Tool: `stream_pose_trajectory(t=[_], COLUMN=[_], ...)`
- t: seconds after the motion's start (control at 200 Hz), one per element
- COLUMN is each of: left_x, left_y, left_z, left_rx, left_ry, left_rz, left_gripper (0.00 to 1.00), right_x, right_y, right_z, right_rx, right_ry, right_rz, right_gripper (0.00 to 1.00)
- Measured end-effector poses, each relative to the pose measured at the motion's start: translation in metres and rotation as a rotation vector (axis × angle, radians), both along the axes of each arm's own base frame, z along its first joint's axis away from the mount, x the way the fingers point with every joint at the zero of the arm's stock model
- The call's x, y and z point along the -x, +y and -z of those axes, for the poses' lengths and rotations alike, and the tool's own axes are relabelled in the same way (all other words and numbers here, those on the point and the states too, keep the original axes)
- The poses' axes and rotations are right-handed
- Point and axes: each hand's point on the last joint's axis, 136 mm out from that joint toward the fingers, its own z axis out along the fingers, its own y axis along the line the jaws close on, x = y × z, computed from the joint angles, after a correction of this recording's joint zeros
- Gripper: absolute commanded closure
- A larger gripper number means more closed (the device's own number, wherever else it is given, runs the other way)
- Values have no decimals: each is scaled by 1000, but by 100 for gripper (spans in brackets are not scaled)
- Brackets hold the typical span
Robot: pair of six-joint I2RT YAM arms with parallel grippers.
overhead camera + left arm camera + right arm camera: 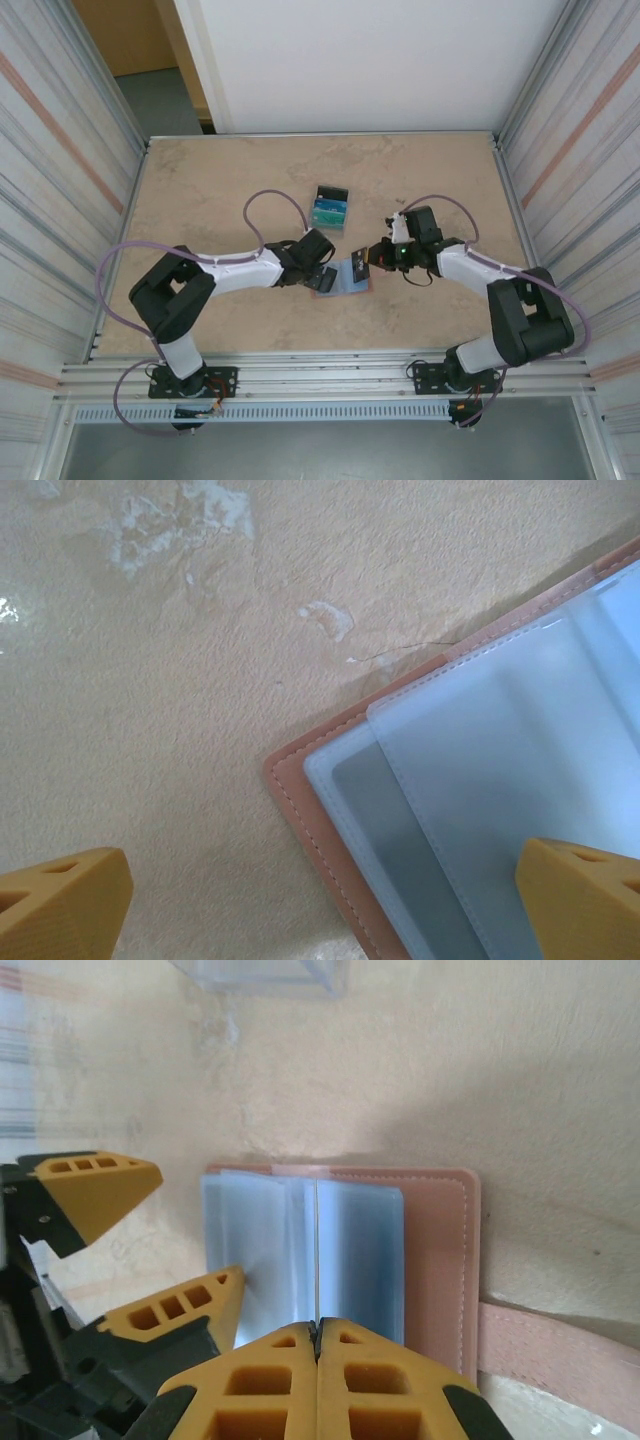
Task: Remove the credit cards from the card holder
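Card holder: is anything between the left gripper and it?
Nothing visible. The left gripper hangs open directly over a corner of the card holder; the right gripper pinches a black credit card.

A robotics lab test cell: a beige stone-patterned bench fenced by ribbed panels; the left arm and right arm bolted to a slotted aluminium rail at the near edge; a white wall behind.

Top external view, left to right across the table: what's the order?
left gripper → card holder → right gripper. The other credit cards lie farther back, overlapping that span, so left out.
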Motion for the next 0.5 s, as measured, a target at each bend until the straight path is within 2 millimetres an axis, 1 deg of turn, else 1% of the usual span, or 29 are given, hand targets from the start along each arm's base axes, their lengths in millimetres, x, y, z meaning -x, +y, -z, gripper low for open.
stream_pose_trajectory(t=[0.085, 0.185, 0.291, 0.396, 0.501], left_x=[-2, -3, -4, -6, -10], left_y=[4, 13, 21, 22, 19], left_z=[0, -2, -6, -16, -31], left_rx=[-3, -13, -24, -13, 26], left_ry=[-2, -9, -23, -48, -86], left_rz=[-3, -4, 9, 23, 25], left_gripper=[1, 1, 1, 2, 1], right_x=[-7, -16, -26, -47, -72], right_y=[-3, -4, -1, 8, 16], right_z=[-17, -31, -51, -75, -90], right_rx=[38, 94, 160, 227, 293], right_ry=[-59, -116, -197, -306, -398], right_rz=[-14, -37, -82, -135, -184], right_gripper=[100, 100, 100, 100, 100])
